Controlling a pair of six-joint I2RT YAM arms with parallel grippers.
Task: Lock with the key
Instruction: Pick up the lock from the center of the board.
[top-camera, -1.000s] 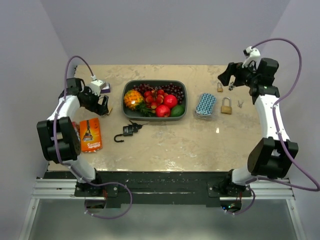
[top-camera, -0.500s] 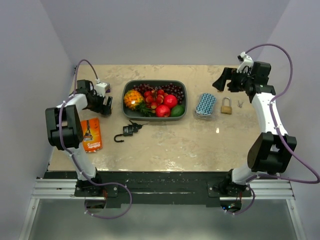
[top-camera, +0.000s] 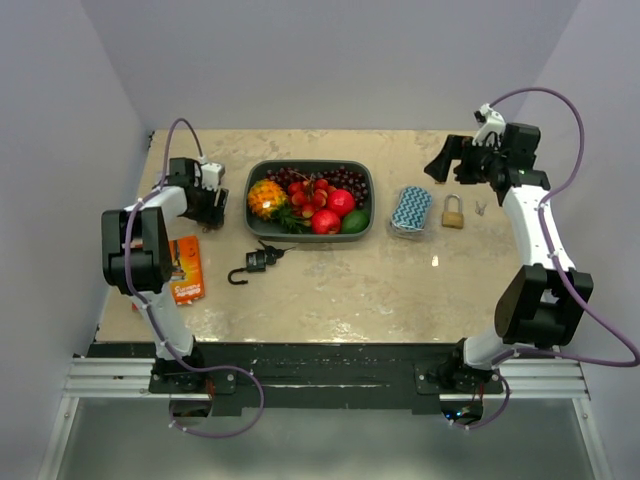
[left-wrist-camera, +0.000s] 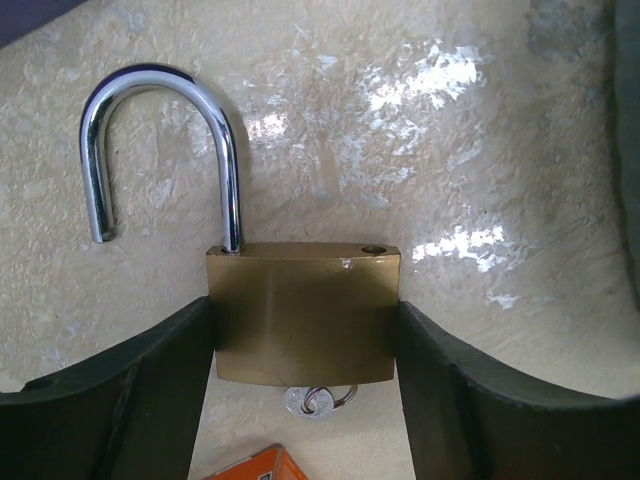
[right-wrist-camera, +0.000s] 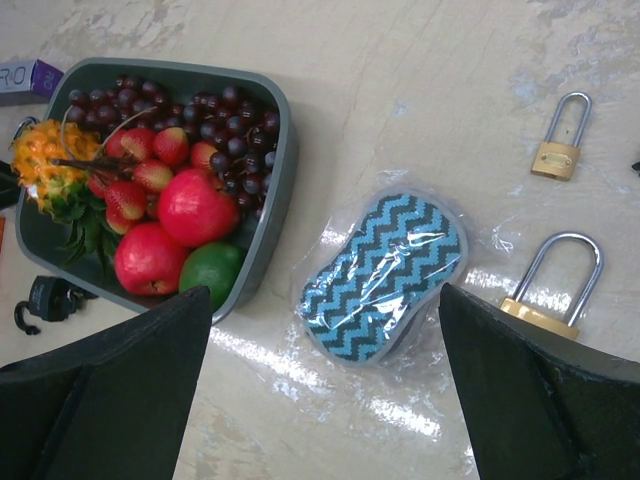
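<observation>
Task thing: the open brass padlock (left-wrist-camera: 303, 320) lies flat at the far left of the table (top-camera: 400, 285), just left of the fruit tray (top-camera: 306, 165), with the orange packet (top-camera: 182, 270) on its near side.
Padlock state: its shackle (left-wrist-camera: 160, 130) is swung out, and the free end is well apart from its hole (left-wrist-camera: 375, 248) in the body.
Key: a silver ring (left-wrist-camera: 320, 400) shows at the bottom edge of the body. I judge a key sits there, but the key itself is hidden.
Left gripper (top-camera: 208, 203): its 2 fingers (left-wrist-camera: 150, 370) sit against the 2 sides of the brass body. The grip looks made, but I cannot tell how firm it is.
Right gripper (top-camera: 438, 166): jaws wide apart and holding nothing, above the far right of the table near the wrapped sponge (right-wrist-camera: 385, 275) and 2 closed padlocks (right-wrist-camera: 557, 150).
Step in hand: securing the body, as I read it. The shackle is not yet seated.
Risk 1: the smooth brass sides could slip or twist in the grip if the shackle is pushed off-axis.
Risk 2: pressing before the free end is above its hole would jam it on the body top.
Risk 3: the right arm must cross the tray to help and could clip the fruit.
Risk 4: the black padlock (top-camera: 257, 261) is also open, so it could be taken for the target.
</observation>
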